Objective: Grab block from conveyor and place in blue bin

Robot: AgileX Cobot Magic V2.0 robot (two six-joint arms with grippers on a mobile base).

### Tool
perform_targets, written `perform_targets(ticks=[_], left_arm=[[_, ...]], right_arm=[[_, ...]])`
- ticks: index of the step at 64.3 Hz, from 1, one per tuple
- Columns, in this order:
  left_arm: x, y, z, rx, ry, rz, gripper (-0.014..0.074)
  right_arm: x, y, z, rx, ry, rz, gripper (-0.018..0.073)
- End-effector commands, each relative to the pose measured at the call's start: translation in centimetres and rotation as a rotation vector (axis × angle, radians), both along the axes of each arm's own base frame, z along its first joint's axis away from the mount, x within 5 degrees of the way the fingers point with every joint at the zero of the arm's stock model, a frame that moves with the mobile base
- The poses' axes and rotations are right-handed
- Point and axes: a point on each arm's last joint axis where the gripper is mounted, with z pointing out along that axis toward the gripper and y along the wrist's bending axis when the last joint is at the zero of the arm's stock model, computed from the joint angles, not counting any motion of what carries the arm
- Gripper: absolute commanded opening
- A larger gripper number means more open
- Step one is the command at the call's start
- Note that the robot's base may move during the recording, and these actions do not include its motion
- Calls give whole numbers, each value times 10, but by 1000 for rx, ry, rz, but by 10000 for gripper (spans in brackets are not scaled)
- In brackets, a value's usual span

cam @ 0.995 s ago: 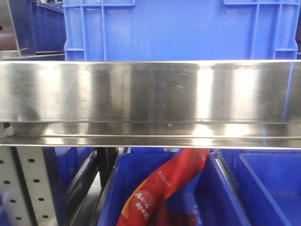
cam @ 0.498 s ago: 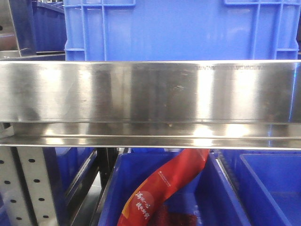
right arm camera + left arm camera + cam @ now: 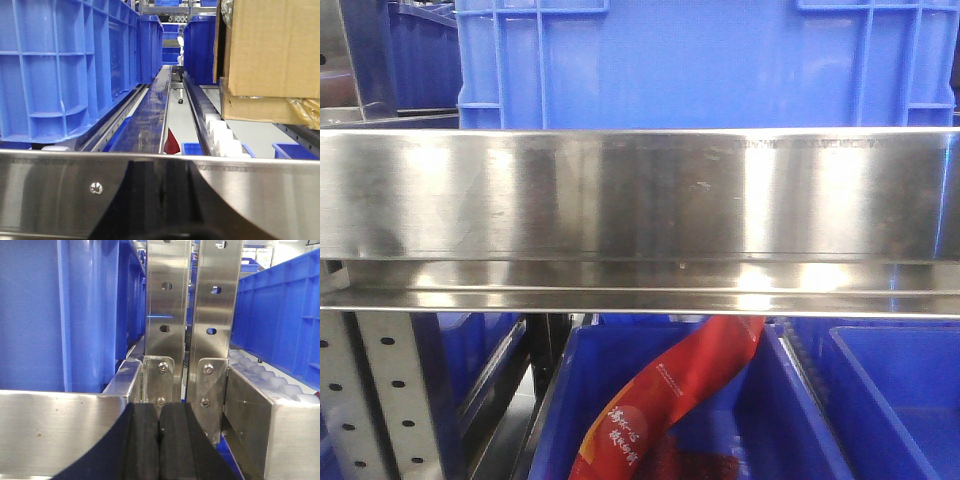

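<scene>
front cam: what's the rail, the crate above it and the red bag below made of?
Rail: looks like brushed stainless steel, streaky mirror-like reflections. Crate: moulded blue plastic, ribbed walls. Red bag: probably glossy plastic film, creased and printed.

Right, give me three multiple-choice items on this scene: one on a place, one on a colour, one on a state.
1. Where is the red packet?
A) on the floor
B) in the blue bin below the steel rail
C) inside a cardboard box

2. What colour is the crate above the rail?
A) blue
B) green
C) yellow

3. How does the left gripper stand?
A) wide open
B) shut on a bottle
C) shut, holding nothing

Answers:
1 B, in the front view the packet leans inside the bin under the rail.
2 A, its ribbed wall is plainly blue.
3 C, in the left wrist view its black fingers meet with nothing between them.
</scene>
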Motion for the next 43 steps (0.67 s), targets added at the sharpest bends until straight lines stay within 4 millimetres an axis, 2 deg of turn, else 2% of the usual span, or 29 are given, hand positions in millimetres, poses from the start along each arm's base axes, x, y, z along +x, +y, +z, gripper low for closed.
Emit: perform_targets(ticks=[1,43], left_arm=[[-1,0,2,-3,-22,6,-111],[-1,0,2,-3,-22,6,-111]], right_arm=[[0,0,1,-1,-12,-5,-162],[0,0,1,-1,-12,-5,-162]])
